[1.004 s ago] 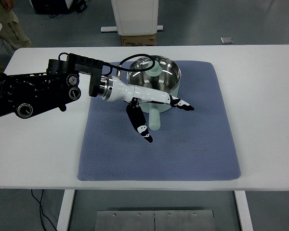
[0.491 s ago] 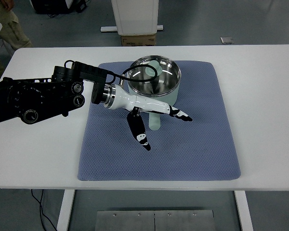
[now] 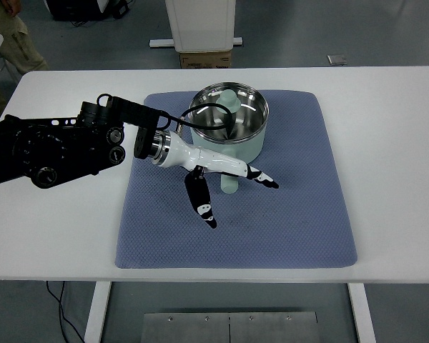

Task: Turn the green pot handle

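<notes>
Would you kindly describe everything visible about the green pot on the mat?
The green pot is pale mint outside with a shiny metal interior, upright and lidded, on the far part of the blue mat. Its stubby pale green handle points toward the near table edge. The left hand lies across the handle's base, fingers spread; whether it presses is unclear.

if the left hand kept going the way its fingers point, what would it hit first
Nothing solid, as far as this view shows. The left hand points right and slightly toward the near edge, already across the pot handle. Beyond its fingertips lies only bare blue mat. Its height above the mat is unclear.
</notes>
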